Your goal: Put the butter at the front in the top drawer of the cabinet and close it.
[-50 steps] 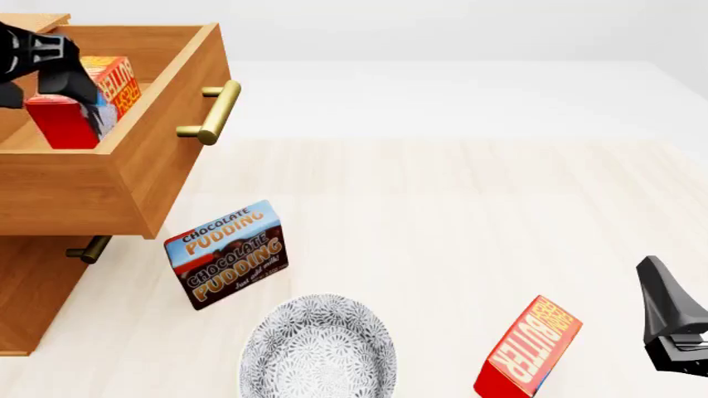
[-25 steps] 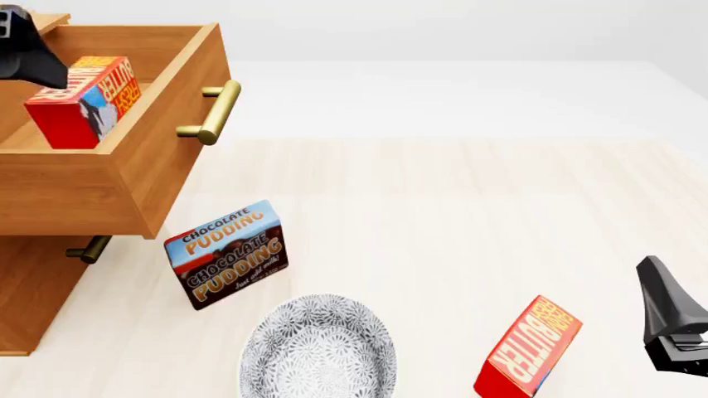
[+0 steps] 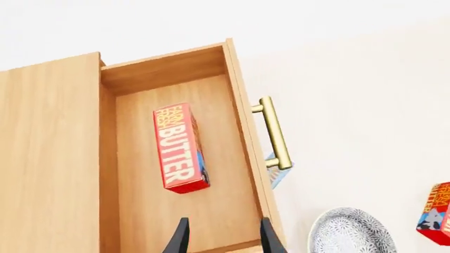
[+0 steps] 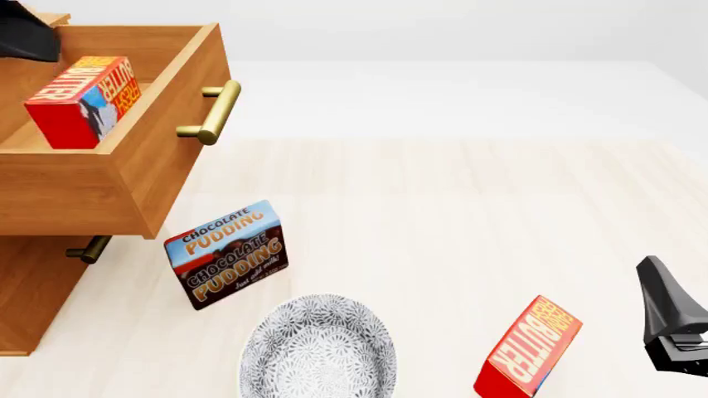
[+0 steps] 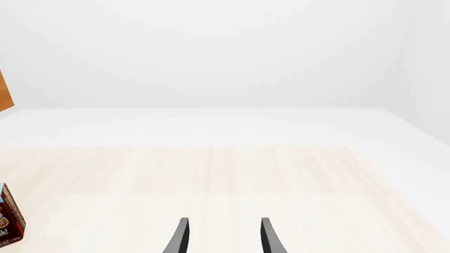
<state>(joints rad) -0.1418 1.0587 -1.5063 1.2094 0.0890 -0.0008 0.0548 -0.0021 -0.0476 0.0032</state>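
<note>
Top drawer (image 4: 122,178) is pulled out and open, brass handle (image 4: 214,112) sticking toward the bare table (image 4: 465,207), where I have wide free room in the middle. Butter (image 4: 83,101) lies inside the drawer, apart from its walls: red carton, white lettering, blue patch on the end. My left gripper (image 3: 223,240) hovers above the drawer, fingers spread, nothing between them. My right gripper (image 5: 223,237) is parted too, empty, over bare table at the right edge. I count two butter cartons, the second butter carton (image 4: 529,348) near the right gripper; one pudding box (image 4: 227,253); one patterned bowl (image 4: 318,348); one cabinet (image 4: 33,290).
</note>
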